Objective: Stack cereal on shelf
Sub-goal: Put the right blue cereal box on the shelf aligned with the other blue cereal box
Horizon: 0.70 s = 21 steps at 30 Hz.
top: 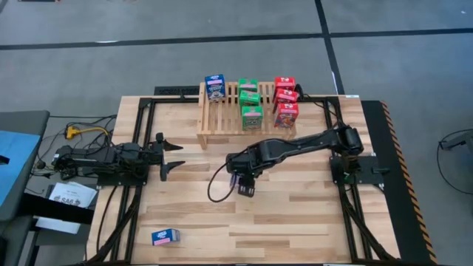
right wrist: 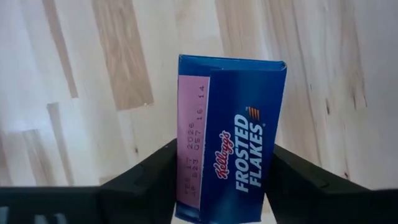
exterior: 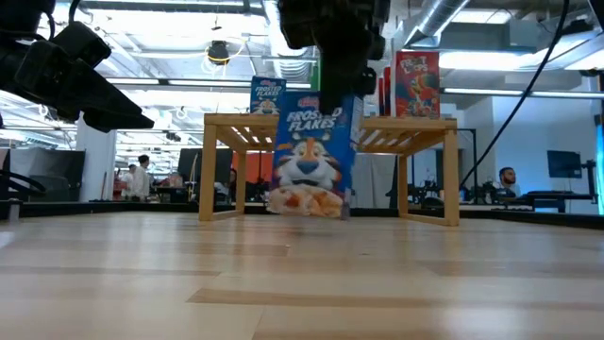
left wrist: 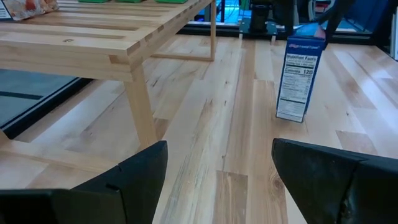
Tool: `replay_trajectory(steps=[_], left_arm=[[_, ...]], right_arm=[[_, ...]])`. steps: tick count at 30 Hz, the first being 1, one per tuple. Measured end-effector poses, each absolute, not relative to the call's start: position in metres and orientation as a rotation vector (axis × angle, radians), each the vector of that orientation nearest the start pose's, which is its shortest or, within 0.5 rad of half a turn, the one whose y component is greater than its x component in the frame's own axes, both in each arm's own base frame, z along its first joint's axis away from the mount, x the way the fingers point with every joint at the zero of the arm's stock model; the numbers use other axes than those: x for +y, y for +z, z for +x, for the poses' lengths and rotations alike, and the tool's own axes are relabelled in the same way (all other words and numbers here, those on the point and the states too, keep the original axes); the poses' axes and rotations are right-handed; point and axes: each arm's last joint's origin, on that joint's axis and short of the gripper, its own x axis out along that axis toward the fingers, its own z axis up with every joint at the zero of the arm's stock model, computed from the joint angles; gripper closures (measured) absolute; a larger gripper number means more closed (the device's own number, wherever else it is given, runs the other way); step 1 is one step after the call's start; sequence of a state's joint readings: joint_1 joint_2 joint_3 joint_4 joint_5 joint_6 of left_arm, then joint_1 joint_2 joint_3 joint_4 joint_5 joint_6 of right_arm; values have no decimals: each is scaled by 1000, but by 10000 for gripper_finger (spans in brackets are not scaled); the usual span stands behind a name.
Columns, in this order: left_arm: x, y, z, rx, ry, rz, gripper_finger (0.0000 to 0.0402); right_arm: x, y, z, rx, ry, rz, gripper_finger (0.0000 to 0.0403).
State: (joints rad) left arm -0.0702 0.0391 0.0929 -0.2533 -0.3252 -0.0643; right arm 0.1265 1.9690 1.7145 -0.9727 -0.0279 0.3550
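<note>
The right claw (top: 244, 185) is clamped on a blue cereal box (exterior: 310, 156) that hangs upright just above the tabletop (top: 295, 214), in front of the shelf (top: 222, 122). The left claw (top: 171, 155) waits at the left side, its fingers apart, holding nothing.

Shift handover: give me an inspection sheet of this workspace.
Surface: light wood table.
Job's things: slatted shelf carrying one blue, three green and three red boxes; blue box held upright just above mid-table; another blue box lying flat near the front edge.
Clutter: nothing seen.
Grippers: right tool around the upright box's top; left tool open, waiting at left.
Cables: black loop under the right arm.
Surroundings: people and desks behind.
</note>
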Motion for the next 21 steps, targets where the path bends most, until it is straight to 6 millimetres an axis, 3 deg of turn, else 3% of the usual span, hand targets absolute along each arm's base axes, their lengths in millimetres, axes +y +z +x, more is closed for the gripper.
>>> replay_trajectory(steps=[13, 16, 21], left_arm=[[3, 168, 91, 189, 260, -24, 123], [3, 168, 91, 189, 261, -24, 123], [3, 168, 91, 189, 260, -24, 123]], right_arm=[[52, 253, 401, 1242, -97, 243, 105], [50, 268, 396, 1199, -119, 235, 98], [59, 312, 375, 1042, -163, 130, 97]])
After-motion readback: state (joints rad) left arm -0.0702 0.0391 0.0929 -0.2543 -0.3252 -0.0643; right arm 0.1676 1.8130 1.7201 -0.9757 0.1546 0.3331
